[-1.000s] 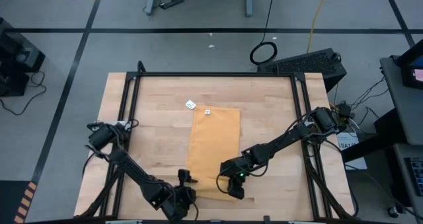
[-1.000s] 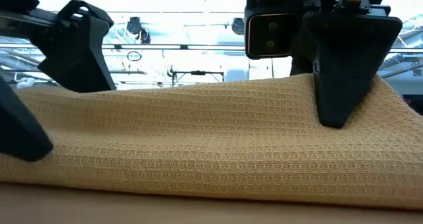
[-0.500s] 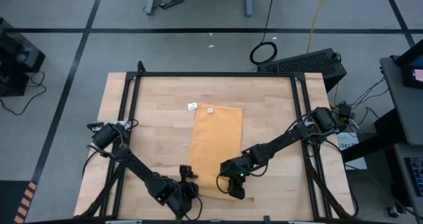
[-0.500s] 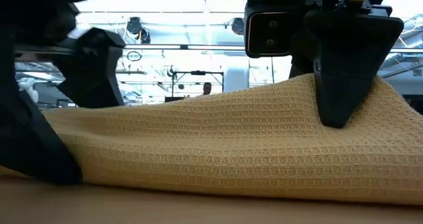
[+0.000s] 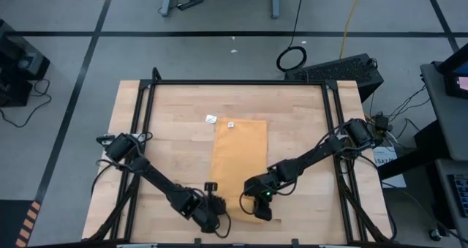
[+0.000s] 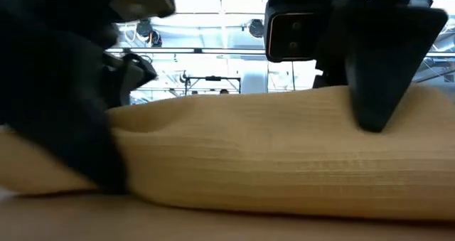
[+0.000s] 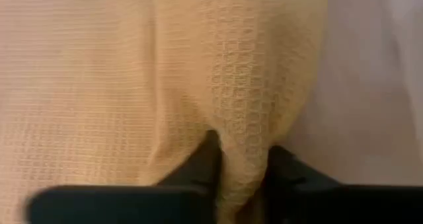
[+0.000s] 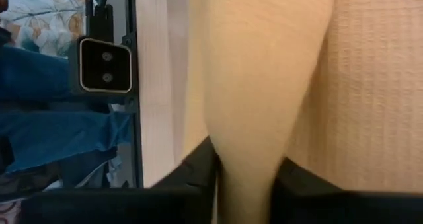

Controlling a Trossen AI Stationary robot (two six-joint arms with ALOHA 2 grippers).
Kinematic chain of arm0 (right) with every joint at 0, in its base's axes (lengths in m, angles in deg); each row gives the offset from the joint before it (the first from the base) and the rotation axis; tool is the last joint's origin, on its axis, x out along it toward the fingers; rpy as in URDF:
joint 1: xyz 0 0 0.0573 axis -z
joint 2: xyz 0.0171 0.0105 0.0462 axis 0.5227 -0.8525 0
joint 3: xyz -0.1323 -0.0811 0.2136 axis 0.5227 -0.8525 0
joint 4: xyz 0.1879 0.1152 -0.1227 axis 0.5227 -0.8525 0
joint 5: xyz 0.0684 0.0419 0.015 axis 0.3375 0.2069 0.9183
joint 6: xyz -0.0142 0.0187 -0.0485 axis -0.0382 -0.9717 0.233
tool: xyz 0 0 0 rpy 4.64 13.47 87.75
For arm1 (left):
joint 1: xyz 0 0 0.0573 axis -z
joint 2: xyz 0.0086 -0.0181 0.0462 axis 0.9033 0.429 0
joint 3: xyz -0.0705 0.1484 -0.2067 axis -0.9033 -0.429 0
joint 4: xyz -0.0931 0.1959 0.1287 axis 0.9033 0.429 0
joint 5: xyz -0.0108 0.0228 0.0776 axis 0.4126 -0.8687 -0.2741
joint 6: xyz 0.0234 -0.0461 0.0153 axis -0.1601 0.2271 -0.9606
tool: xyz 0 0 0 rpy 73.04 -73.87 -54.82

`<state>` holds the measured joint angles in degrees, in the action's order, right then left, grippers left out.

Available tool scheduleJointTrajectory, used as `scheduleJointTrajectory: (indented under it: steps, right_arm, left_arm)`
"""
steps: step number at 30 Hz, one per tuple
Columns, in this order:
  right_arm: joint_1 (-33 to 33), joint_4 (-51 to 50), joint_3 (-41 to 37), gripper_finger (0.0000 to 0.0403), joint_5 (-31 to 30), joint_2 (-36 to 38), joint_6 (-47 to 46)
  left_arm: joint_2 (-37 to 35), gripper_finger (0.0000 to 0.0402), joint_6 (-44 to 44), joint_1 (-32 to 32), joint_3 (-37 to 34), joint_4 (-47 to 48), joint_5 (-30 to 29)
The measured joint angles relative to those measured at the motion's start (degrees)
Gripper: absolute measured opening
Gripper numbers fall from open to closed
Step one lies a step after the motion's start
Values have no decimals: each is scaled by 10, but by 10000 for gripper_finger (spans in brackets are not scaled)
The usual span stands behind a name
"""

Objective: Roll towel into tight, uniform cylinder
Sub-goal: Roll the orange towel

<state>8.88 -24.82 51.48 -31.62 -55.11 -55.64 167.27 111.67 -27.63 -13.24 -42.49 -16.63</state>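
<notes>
On the wooden table [image 5: 168, 138], inside a black frame [image 5: 238, 83], lay one mustard-yellow towel [image 5: 239, 160], a long waffle-weave rectangle running from the table's middle toward its near edge, flat over most of its length and lifted into a soft hump at the near end, as the low view showed. Item: small white label [image 5: 230, 124] at the towel's far edge, with a second small white tag [image 5: 211, 118] lying on the bare wood just beside that far corner; any writing on either was too small to read. Item: left gripper [image 5: 213, 217], low at the towel's near left corner, its two dark fingers [image 7: 198, 171] pinched on a raised fold of the cloth, seen plainly in the left wrist view. Item: right gripper [image 5: 259, 208], low at the towel's near right corner, a green light showing on its wrist, its fingers [image 8: 198, 161] likewise closed on a bunched fold of the cloth in the right wrist view. Both arms reached in from the table's side edges toward the near end. Item: small black box with a pale-rimmed dark face [image 8: 104, 65], fixed on the frame at the table's edge, seen in the right wrist view, no legible marking. Beyond that edge, blue trouser legs [image 8: 59, 131] of a person.
</notes>
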Motion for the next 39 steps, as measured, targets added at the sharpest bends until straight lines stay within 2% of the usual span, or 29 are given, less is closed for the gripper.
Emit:
scheduleJointTrajectory:
  steps: [2, 3, 7, 10, 13, 17, 21, 27, 32, 39]
  right_arm:
    - [0, -13, 0, 119, 11, 9, 1]
    - [1, -26, 0, 142, 16, 16, 2]
    - [1, -113, 0, 234, 10, 65, 25]
    - [0, -204, 0, 294, -38, 116, 20]
    - [-18, -269, 0, 332, -130, 166, -5]
    - [-70, -275, 0, 350, -261, 198, -31]
    - [-118, -214, 0, 359, -329, 180, -32]
    - [-159, -129, 0, 396, -343, 112, -29]
    - [-173, -136, 3, 396, -351, 68, -21]
    - [-171, -99, 5, 400, -386, 50, -15]
  left_arm:
    - [0, 27, 7, -9, 0, -2, 11]
    - [-1, 19, 11, -13, 0, -2, 24]
    - [-2, 34, 18, -31, 0, -2, 57]
    - [-6, 39, 18, -44, 0, -7, 86]
    - [-8, 31, 20, -58, 0, -12, 121]
    - [-10, 23, 37, -75, 0, -11, 165]
    - [-12, 30, 50, -91, 0, -9, 212]
    - [-13, 36, 85, -120, 0, -8, 290]
    - [-19, 37, 104, -132, -1, 0, 316]
    - [-20, 38, 146, -145, -2, 4, 367]
